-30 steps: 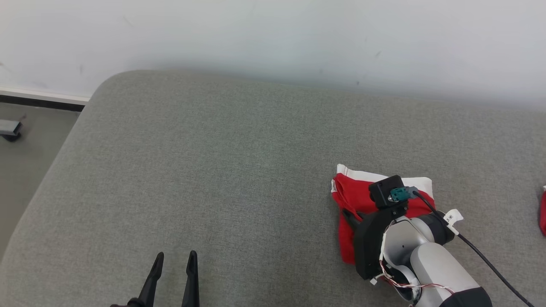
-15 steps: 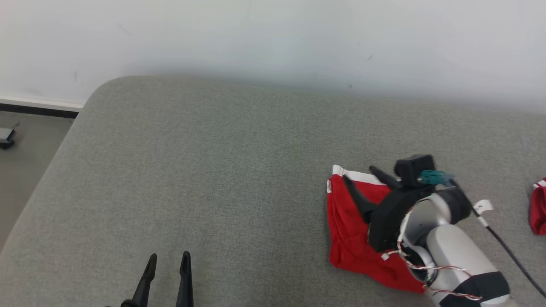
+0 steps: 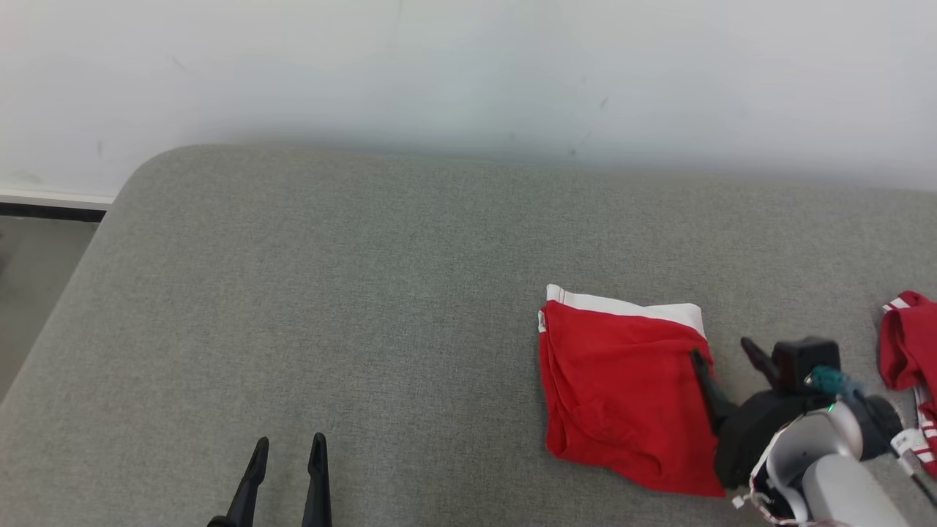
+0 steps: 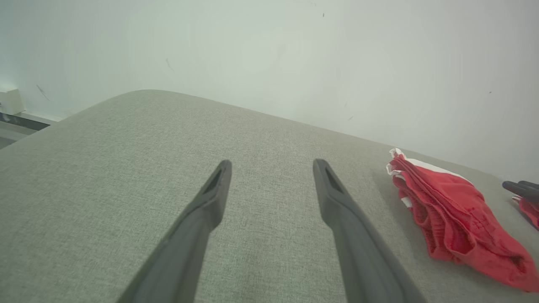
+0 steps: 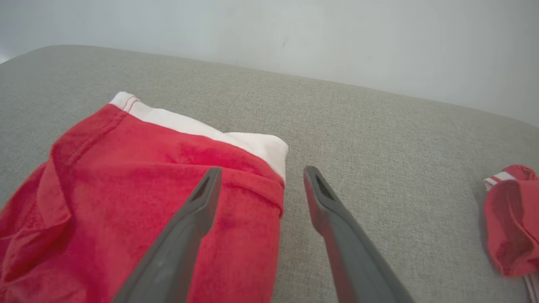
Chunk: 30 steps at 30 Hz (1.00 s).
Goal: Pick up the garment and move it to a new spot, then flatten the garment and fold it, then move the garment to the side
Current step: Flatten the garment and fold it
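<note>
No writing, brand mark, number or sign can be read anywhere in these views. The red garment (image 3: 622,388) and its white waistband (image 3: 629,307) bear no legible print. A small white tag (image 3: 905,441) shows at the lower right of the head view, but whatever may be printed on it is too small and blurred to read.
</note>
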### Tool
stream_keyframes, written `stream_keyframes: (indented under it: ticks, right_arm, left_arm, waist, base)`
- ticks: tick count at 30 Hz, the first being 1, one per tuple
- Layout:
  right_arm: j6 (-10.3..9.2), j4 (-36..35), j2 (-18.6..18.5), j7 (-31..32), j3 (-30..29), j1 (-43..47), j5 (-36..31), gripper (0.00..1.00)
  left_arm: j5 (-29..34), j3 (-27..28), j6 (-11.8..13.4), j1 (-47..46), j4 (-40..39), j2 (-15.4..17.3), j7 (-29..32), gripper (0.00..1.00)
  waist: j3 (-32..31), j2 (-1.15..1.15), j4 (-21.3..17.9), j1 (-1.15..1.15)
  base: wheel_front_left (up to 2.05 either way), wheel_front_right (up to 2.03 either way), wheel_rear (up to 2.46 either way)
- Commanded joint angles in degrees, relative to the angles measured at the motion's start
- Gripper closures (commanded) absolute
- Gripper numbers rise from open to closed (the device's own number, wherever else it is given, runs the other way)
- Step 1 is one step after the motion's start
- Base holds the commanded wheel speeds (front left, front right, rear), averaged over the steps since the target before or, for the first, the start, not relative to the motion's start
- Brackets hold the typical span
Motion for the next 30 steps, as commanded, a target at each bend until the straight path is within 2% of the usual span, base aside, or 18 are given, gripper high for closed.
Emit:
stream_keyframes:
  ticks: [1,2,3,4,5,6,17,26,30]
  right_arm:
    - [-0.15,0.00,0.92,-0.69,-0.21,1.38,-0.95,0.00]
    - [-0.15,0.08,1.16,-0.91,-0.31,1.90,-1.42,0.00]
    - [-0.15,0.31,1.80,-1.22,-0.16,2.94,-2.26,0.05]
    - [-0.15,0.42,2.21,-1.10,0.21,3.36,-2.68,0.62]
    - [-0.15,0.50,2.80,-1.14,0.65,3.73,-2.81,0.87]
    - [-0.15,0.62,3.21,-1.22,1.20,3.92,-3.06,1.00]
    - [-0.15,2.12,6.83,-0.69,13.28,3.40,-2.49,1.00]
    - [-0.15,5.19,9.43,-1.25,23.18,0.99,0.92,1.00]
    - [-0.15,4.54,10.33,-1.79,27.05,0.30,4.84,1.00]
  left_arm:
    - [-0.20,0.11,-0.01,0.37,-0.19,-0.07,-0.16,0.00]
    - [-0.22,0.09,-0.04,0.35,-0.16,-0.07,-0.16,0.00]
    - [-0.25,0.10,-0.09,0.29,-0.13,-0.07,-0.16,0.00]
    - [-0.30,0.12,-0.12,0.23,-0.13,-0.07,-0.16,0.00]
    - [-0.35,0.15,-0.13,0.15,-0.13,-0.08,-0.16,0.00]
    - [-0.41,0.13,-0.14,0.05,-0.13,-0.08,-0.16,0.00]
    - [-0.57,-0.46,-0.15,-0.35,0.24,-0.07,-0.16,0.00]
    - [-0.86,-0.69,0.19,-0.04,0.32,-0.07,-0.16,0.00]
    - [-0.96,-0.42,0.39,0.45,0.26,-0.07,-0.16,0.00]
  waist:
    - [0.13,0.00,-0.21,0.00]
    - [0.18,0.00,-0.29,0.00]
    - [0.30,0.00,-0.40,0.00]
    - [0.39,0.00,-0.46,0.00]
    - [0.49,0.00,-0.51,0.00]
    - [0.57,0.00,-0.55,0.00]
    - [0.49,0.00,-0.03,0.00]
    - [0.21,0.00,0.53,0.00]
    - [-0.23,0.00,0.43,0.00]
  base:
    - [0.00,0.00,0.00]
    - [0.00,0.00,0.00]
    - [0.00,0.00,0.00]
    - [0.00,0.00,0.00]
    - [0.00,0.00,0.00]
    - [0.00,0.00,0.00]
    - [0.00,0.00,0.00]
    - [0.00,0.00,0.00]
    - [0.00,0.00,0.00]
